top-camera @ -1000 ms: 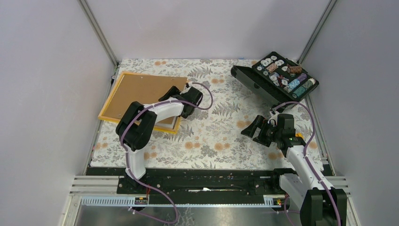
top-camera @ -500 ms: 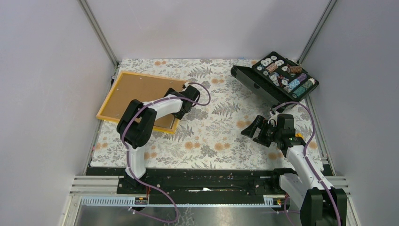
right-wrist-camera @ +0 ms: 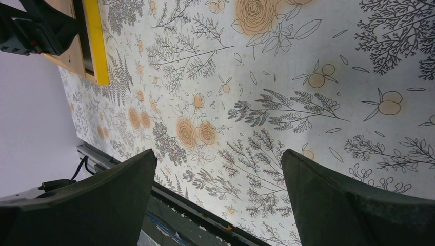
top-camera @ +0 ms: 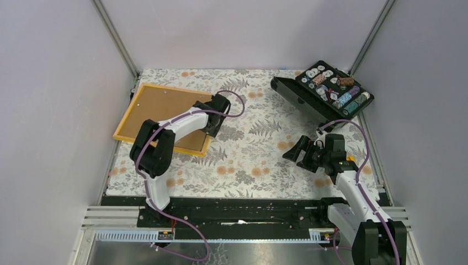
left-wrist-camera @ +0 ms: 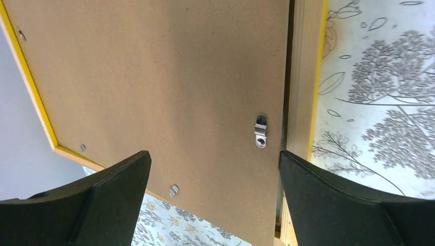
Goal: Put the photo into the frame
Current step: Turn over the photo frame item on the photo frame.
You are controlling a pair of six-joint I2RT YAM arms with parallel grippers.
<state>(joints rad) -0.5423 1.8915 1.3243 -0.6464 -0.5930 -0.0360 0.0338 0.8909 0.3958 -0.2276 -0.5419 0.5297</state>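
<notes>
The frame (top-camera: 128,112) is orange-yellow and lies flat at the table's left. The photo (top-camera: 163,107) lies inside it with its plain brown reverse up. The printed side is hidden. In the left wrist view the brown backing (left-wrist-camera: 154,77) fills most of the picture. A narrow dark gap runs between it and the frame's wooden right rim (left-wrist-camera: 302,77), and a small metal clip (left-wrist-camera: 260,131) sits on the backing. My left gripper (top-camera: 208,120) (left-wrist-camera: 215,154) hovers open and empty over the frame's right edge. My right gripper (top-camera: 295,150) (right-wrist-camera: 218,151) is open and empty above the floral cloth at the right.
A black case of small round parts (top-camera: 331,91) stands open at the back right corner. Grey walls close in the table at left, back and right. The metal rail with the arm bases (top-camera: 237,212) runs along the near edge.
The brown board, which lay skewed over the frame's right side, now sits squarely inside the rim. My left gripper has turned a little. The right arm has not moved.
</notes>
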